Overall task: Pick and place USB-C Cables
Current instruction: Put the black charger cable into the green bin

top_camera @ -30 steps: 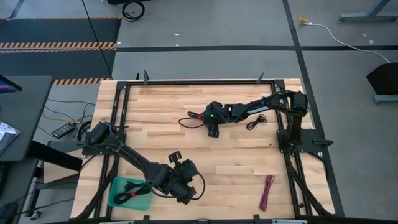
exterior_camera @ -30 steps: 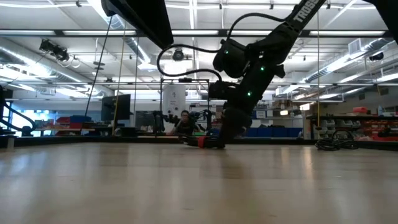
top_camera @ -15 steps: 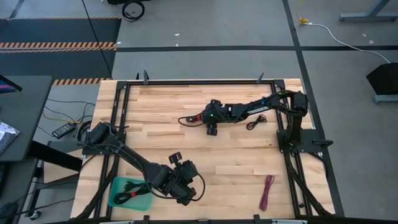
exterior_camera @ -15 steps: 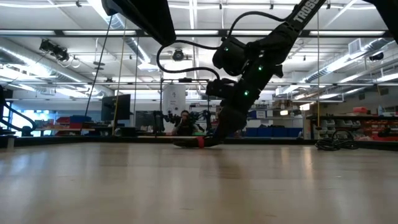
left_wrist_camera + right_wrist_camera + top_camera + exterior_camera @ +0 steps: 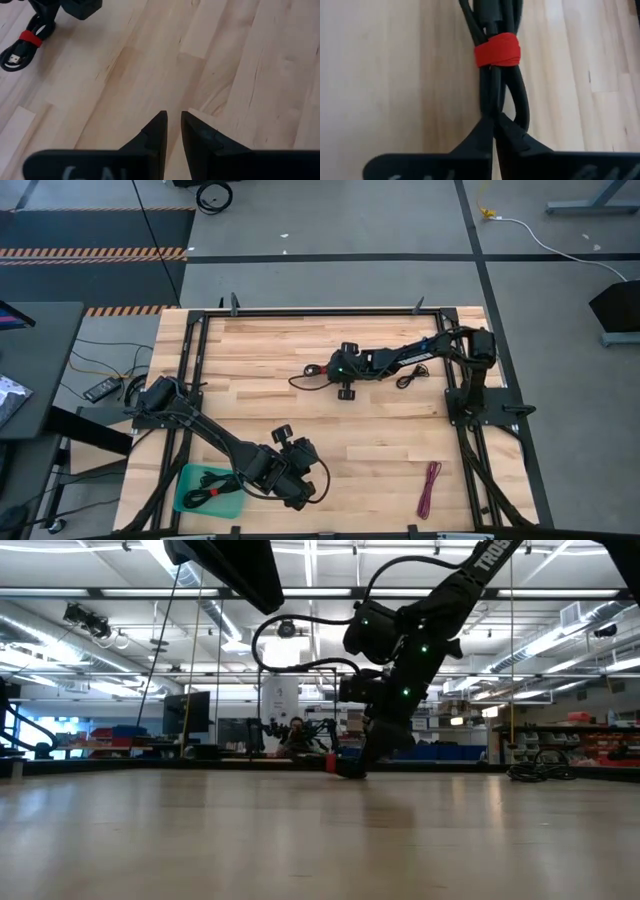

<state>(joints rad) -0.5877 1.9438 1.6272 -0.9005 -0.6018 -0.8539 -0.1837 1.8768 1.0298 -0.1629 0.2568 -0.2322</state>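
Observation:
A black USB-C cable bundle with a red band [image 5: 497, 50] lies on the wooden table at far centre [image 5: 305, 376]. My right gripper [image 5: 494, 122] is shut on it and also shows in the high view [image 5: 332, 369] and the low view [image 5: 350, 768]. The same bundle [image 5: 22, 45] shows in the left wrist view. My left gripper [image 5: 173, 117] waits near the table's front [image 5: 292, 480]; its fingers are almost together with nothing between them. A teal tray [image 5: 188, 478] at the front left holds coiled cables [image 5: 212, 486]. My right gripper pinches the bundle's black strands [image 5: 492, 100] between its two fingers, just behind the red band, at the bundle's right end. The fingers slant down from the table's right and lie along the cable. The rest of the bundle [image 5: 298, 379] trails left on the table.
A small black cable coil [image 5: 408, 378] lies beside the right arm's forearm. A magenta cable [image 5: 430, 488] lies at the front right. A black frame [image 5: 320, 310] runs round the table's edges. Bare wood [image 5: 380, 440] lies between the two arms.
My right gripper has shut on the red-banded cable bundle and taken hold of its right end, staying close to the tabletop. The bundle has shifted slightly toward the table's right edge. The left arm has kept still.

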